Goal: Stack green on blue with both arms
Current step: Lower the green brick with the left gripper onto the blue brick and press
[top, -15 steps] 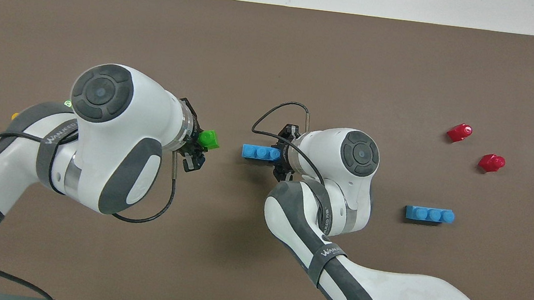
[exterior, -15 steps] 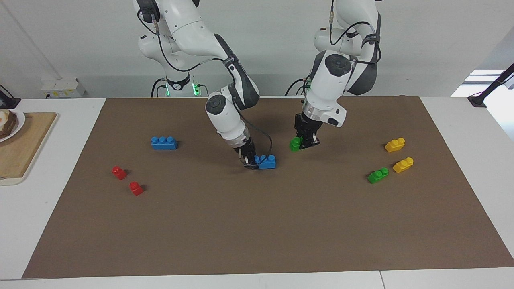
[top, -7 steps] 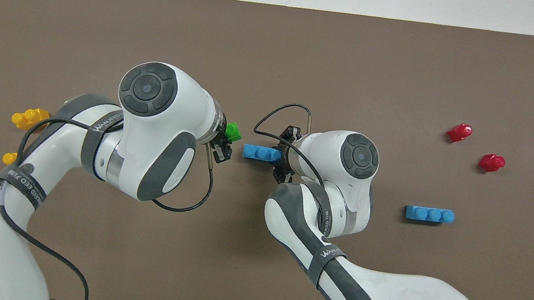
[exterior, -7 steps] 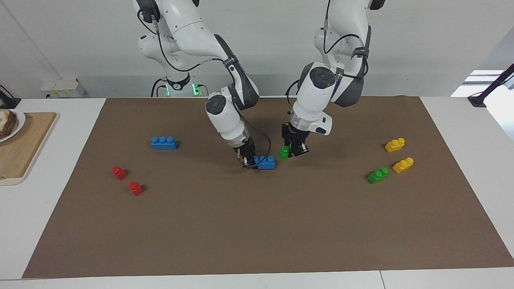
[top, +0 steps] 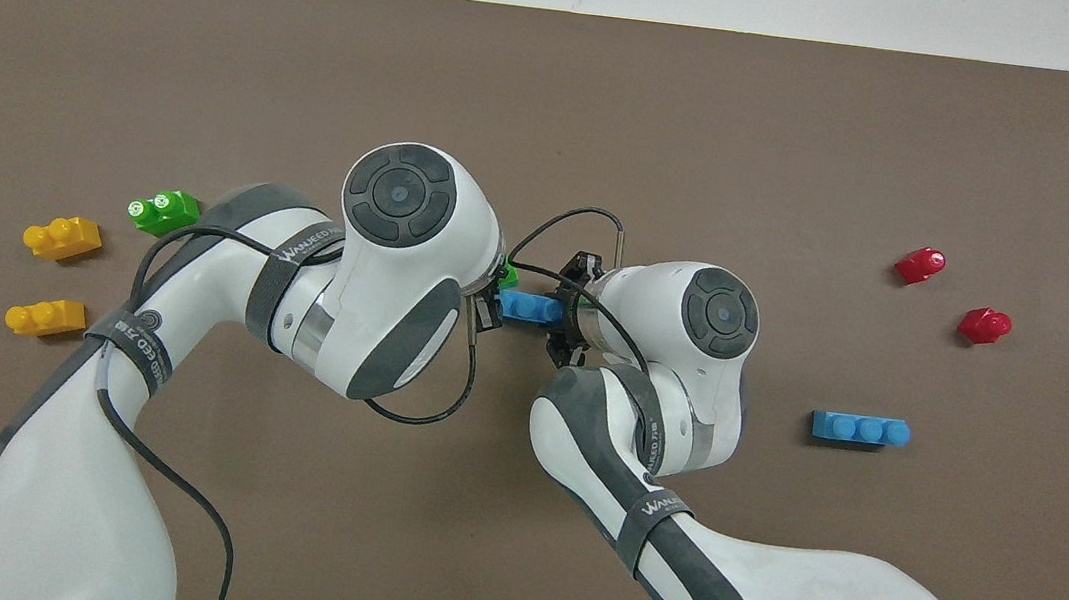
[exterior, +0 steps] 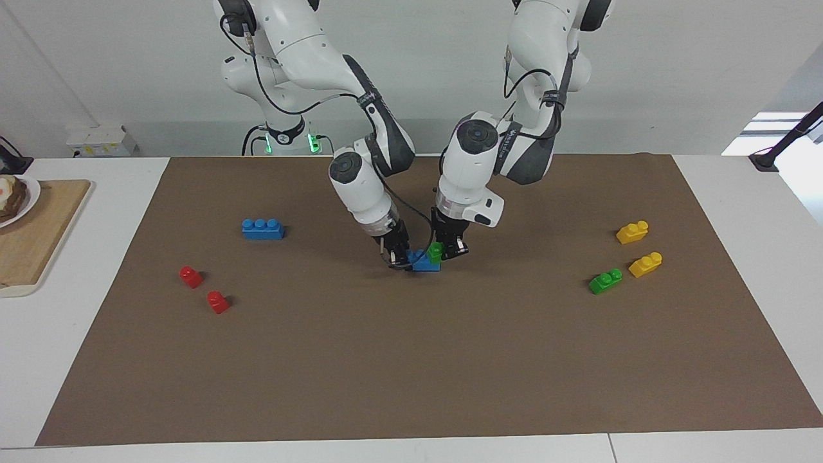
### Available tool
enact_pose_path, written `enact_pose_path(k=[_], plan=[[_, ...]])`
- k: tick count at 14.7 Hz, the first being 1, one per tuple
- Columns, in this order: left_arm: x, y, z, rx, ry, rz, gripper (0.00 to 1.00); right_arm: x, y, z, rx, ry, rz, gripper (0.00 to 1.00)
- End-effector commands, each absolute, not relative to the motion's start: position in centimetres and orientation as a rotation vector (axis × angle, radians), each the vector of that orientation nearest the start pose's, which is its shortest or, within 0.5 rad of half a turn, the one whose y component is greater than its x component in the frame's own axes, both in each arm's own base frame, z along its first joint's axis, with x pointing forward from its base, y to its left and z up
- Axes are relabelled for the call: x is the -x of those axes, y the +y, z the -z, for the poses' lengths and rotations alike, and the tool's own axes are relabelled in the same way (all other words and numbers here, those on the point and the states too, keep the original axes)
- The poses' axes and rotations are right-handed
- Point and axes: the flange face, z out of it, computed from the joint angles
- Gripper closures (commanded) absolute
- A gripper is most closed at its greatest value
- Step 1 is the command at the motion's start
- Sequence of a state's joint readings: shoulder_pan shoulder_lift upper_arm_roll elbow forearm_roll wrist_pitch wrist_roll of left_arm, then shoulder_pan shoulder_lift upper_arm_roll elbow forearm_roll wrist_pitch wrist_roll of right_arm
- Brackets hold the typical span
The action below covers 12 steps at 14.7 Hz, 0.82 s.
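At mid-table, the right claw [exterior: 400,255] gripped one end of a blue brick [exterior: 424,262] lying on the brown mat [exterior: 411,360], while the left claw [exterior: 448,247], closed on a green brick [exterior: 435,252], held it over the blue brick's other end, still well above its studs and on the way down. A second blue brick [exterior: 262,229] and two red bricks [exterior: 191,276] lay toward the right arm's end; another green brick [exterior: 605,281] and two yellow bricks [exterior: 632,232] toward the left's.
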State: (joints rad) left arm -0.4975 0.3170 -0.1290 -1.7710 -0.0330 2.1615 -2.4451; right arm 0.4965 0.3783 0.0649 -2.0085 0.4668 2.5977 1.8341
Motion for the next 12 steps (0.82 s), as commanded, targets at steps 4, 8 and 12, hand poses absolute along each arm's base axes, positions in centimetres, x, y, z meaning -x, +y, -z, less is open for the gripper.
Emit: enact_pose_path(k=[4,8,12], plan=[[-52.1,-39.4,-39.1,-1.876,2.406,0.079,1.00,-53.3,31.5,-28.0,1.872,2.104,-0.283,1.00],[-51.2,-40.2,-37.6,-1.899,2.397,0.084,1.00,-53.3,31.4,-28.0,1.871,2.104,-0.283,1.00],[-50.9,-40.3,-36.9,-1.908,2.396,0.083,1.00,-53.4,31.3,-28.1,1.869,2.104,-0.281,1.00]])
